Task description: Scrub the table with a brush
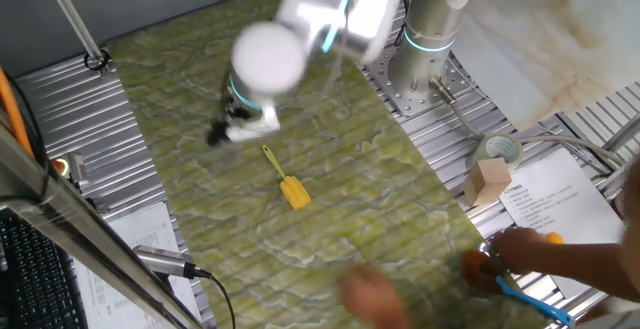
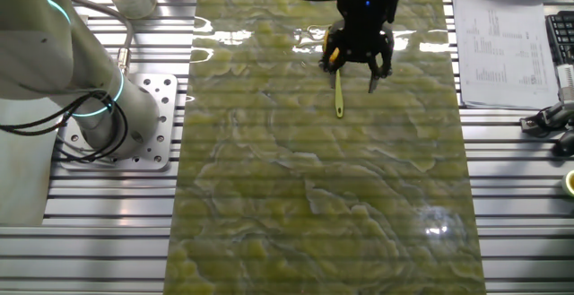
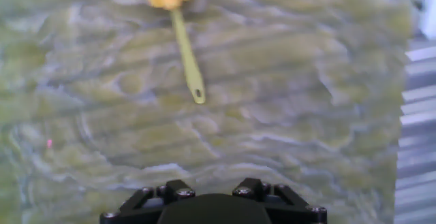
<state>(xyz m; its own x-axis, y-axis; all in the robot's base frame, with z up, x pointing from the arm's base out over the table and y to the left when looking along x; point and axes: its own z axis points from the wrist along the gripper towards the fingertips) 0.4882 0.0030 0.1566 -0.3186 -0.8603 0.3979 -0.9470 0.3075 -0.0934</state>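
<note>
The yellow brush lies flat on the mottled green table, its blocky head toward the front and its thin handle pointing at the gripper. My gripper hovers just past the handle's end, apart from it. In the other fixed view the gripper hangs over the far part of the table with its fingers spread open and empty, while the brush shows below it, its head partly behind one finger. The hand view has the brush at the top; only the gripper's black base shows at the bottom edge.
The arm's base stands on the ribbed metal panel beside the table. A tape roll, a wooden block and paper sheets lie at the right. A person's hand with a blue-handled item is at the front right.
</note>
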